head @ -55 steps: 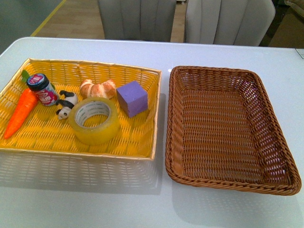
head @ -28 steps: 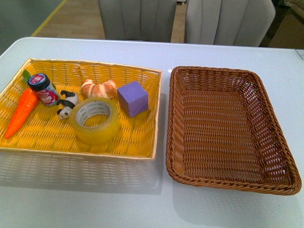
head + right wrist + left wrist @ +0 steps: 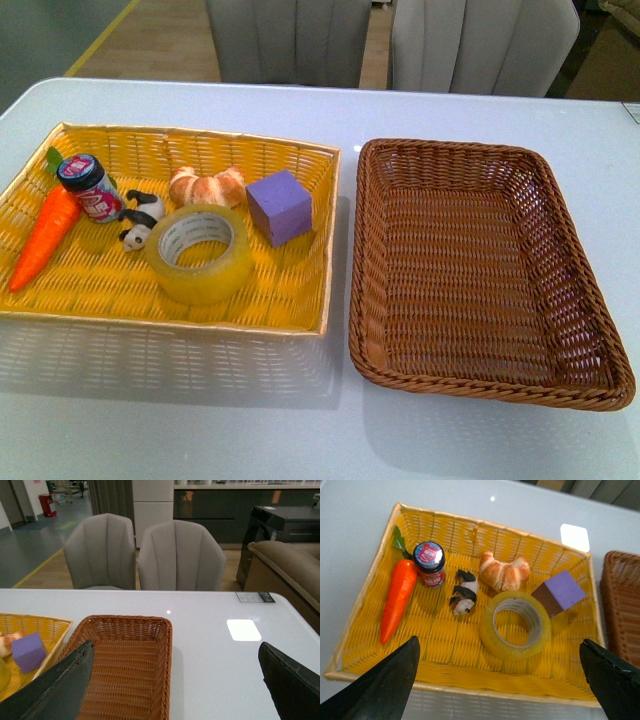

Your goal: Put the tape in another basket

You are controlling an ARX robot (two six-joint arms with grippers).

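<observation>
Tape [image 3: 200, 281] lies flat, hole up, inside the yellow tray [image 3: 170, 318], close to the tray's near rim and about midway along it, untouched by either tool. The left tool [image 3: 498, 640] is raised off the tray's near side with its two dark fingers [image 3: 390, 680] spread wide and nothing between them. In its wrist view the roll sits in the gap between the fingers, nearer the right one, well apart from both and touching neither. The right tool [image 3: 175, 645] is also spread wide and empty. It is off to the tray's right, raised off the near side of the brown basket [image 3: 480, 385], and the tape shows only as a yellow sliver at the edge of its view. The basket stands on the white table [image 3: 200, 420] just beside the tray's right rim, with a narrow strip of table between them, and nothing lies in it. Other things share the tray with the tape: a purple block [image 3: 279, 206] near the tray's right wall, a croissant [image 3: 205, 187] toward the tray's far side, a small panda figure [image 3: 140, 220] and a tilted jar [image 3: 90, 188] left of the tray's middle, and a carrot [image 3: 42, 240] along the tray's left wall. The panda is just beside the roll, and I cannot tell whether they touch. The block and croissant are near the roll but apart from it.
</observation>
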